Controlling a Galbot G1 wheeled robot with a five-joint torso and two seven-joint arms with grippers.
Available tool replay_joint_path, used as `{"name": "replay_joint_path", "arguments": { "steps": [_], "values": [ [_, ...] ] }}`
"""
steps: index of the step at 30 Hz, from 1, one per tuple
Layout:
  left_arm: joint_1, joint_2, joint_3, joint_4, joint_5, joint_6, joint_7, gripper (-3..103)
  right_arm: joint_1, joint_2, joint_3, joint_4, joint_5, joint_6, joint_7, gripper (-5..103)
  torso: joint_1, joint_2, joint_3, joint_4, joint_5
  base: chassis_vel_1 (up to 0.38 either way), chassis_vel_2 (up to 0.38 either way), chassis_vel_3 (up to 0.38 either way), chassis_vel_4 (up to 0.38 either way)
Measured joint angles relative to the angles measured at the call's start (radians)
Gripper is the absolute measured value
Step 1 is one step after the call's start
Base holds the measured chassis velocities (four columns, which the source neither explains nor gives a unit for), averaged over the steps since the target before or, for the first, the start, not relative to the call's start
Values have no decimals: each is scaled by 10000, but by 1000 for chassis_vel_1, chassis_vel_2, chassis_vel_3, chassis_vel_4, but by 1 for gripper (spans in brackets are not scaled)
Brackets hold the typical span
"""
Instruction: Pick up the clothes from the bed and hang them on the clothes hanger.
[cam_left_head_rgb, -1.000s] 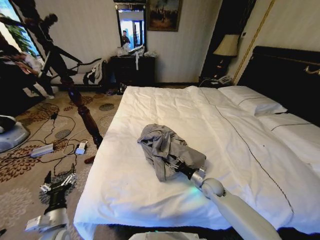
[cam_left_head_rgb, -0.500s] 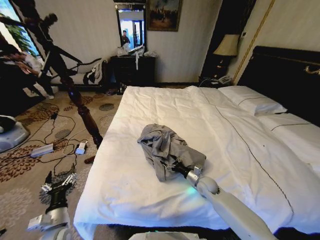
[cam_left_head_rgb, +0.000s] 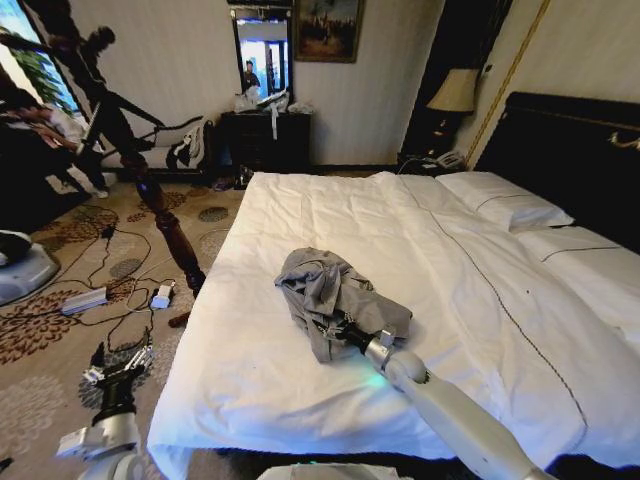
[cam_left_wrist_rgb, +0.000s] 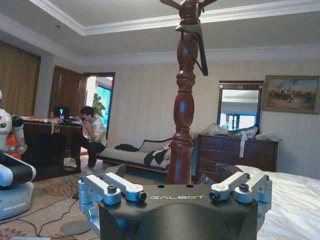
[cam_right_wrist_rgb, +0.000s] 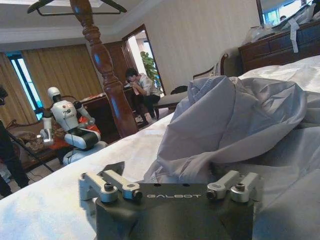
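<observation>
From the head view, the pale blue-grey shirt (cam_left_head_rgb: 330, 298) lies crumpled near the middle of the white bed (cam_left_head_rgb: 450, 260), its bundle running from far-left to near-right. The right gripper (cam_left_head_rgb: 345, 332) is pushed into its near end; whether the fingers have clenched on cloth I cannot tell. The left gripper (cam_left_head_rgb: 118, 368) is held level beside the bed, over the carpet, well apart from the shirt.

From the left wrist view, the left gripper (cam_left_wrist_rgb: 175, 197) stands released, facing a dark wooden post (cam_left_wrist_rgb: 182, 100).

From the right wrist view, the shirt (cam_right_wrist_rgb: 235, 120) rises straight ahead of the right gripper (cam_right_wrist_rgb: 172, 192), touching it.
</observation>
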Motion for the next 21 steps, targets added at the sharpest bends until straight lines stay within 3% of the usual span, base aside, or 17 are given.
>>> {"name": "replay_joint_path", "arguments": {
  "steps": [3, 5, 8, 11, 12, 14, 21],
  "values": [
    [-15, -3, 14, 25, 0, 1, 0, 100, 74, 42, -56, -91, -35, 11, 3, 79, 0, 0, 0, 0, 0, 0, 0, 0, 0],
    [-16, -3, 14, 33, 0, 1, -1, 100, 91, 52, -70, -110, -48, 13, 10, 79, 0, 0, 0, 0, 0, 0, 0, 0, 0],
    [-14, 5, 12, 44, 0, 2, -1, 100, 141, 92, -87, -160, -83, 28, 74, 63, 0, 0, 0, 0, 0, 0, 0, 0, 0],
    [-12, 14, 7, 44, -4, 2, -1, 100, 155, 102, -97, -165, -100, 36, 139, 57, 0, 1, 0, 0, 0, 0, 0, 0, 0],
    [-4, 22, 1, 41, -9, 1, -2, 100, 160, 99, -102, -160, -100, 39, 170, 47, 0, 0, 0, 0, 0, 0, 0, 0, 0],
    [0, 27, -2, 38, -11, 1, -3, 100, 160, 94, -102, -152, -99, 40, 174, 47, 0, 0, 0, 0, 0, 0, 0, 0, 0],
    [47, 135, -108, -35, -106, 3, -41, 100, 44, -114, 136, 450, 465, 284, 94, 14, 1, 0, 0, 0, 2, 0, 0, 0, 0]
  ]
}}
